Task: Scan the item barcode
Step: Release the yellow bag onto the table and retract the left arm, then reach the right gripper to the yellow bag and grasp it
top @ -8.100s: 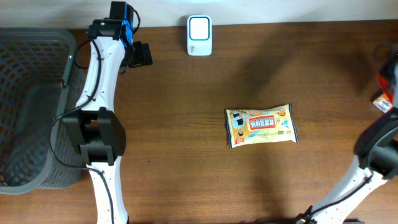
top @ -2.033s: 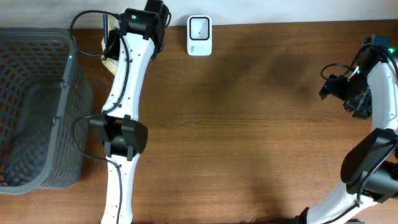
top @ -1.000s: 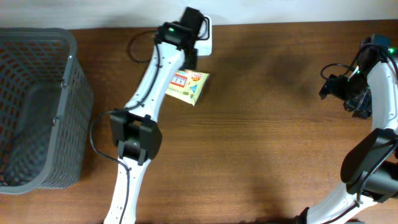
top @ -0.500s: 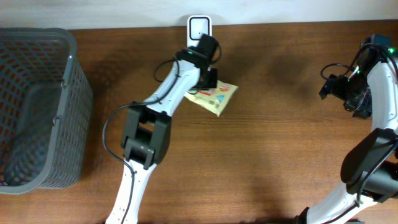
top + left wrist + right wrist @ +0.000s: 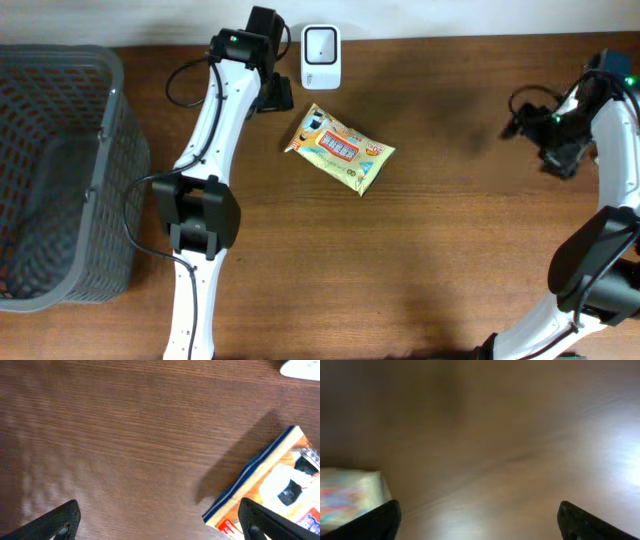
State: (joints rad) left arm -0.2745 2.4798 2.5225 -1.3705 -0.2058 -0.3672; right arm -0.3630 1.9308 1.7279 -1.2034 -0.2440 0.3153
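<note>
The item, a yellow snack packet (image 5: 340, 150) with a red-and-white label, lies flat and slanted on the brown table just below the white scanner (image 5: 320, 57). My left gripper (image 5: 277, 96) hovers open to the packet's upper left, not touching it. In the left wrist view the packet's blue-edged end (image 5: 277, 487) lies at the right, by the right finger, with nothing between the open left gripper (image 5: 160, 525). A corner of the scanner (image 5: 302, 367) shows at top right. My right gripper (image 5: 538, 140) stands open far right; the right wrist view shows the open gripper (image 5: 480, 522) over bare wood and a blurred packet (image 5: 350, 492).
A dark mesh basket (image 5: 110, 120) fills the left end of the table. The left arm (image 5: 200, 170) runs down from the scanner area to its base. The right arm (image 5: 605, 200) stands along the right edge.
My left gripper has opened and let go of the packet, then drawn back to the left. The packet now lies on the table below the scanner. The right gripper shifted slightly.
</note>
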